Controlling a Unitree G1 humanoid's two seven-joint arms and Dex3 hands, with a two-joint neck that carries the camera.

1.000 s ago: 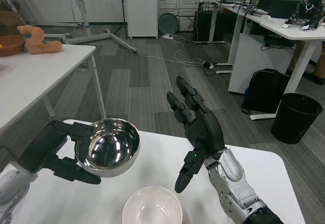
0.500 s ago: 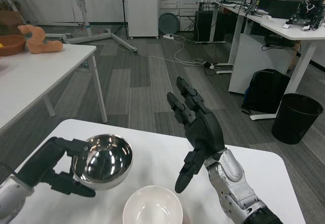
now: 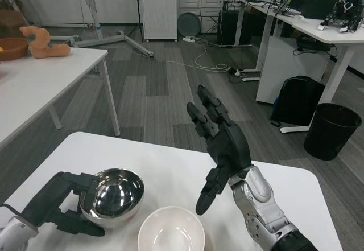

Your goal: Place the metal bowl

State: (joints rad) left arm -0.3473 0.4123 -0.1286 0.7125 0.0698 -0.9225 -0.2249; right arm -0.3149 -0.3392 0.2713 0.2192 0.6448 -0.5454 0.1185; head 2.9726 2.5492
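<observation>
Down comes the left hand (image 3: 60,202), lower than a second ago, still grasping the one metal bowl (image 3: 111,197) beside one white bowl (image 3: 171,231), right hand (image 3: 219,148) raised with fingers spread, holding nothing.

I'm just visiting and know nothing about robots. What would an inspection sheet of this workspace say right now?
Surface: white table, bare at its far side.
Job's things: metal bowl, low over or on the table; contact cannot be told.
Clutter: white bowl beside the metal one.
Hands: left hand grips the metal bowl; right hand raised, fingers apart, holding nothing.
Cables: loose cables on the floor beyond.
Surroundings: black bin, backpack, side table with an orange toy.
</observation>
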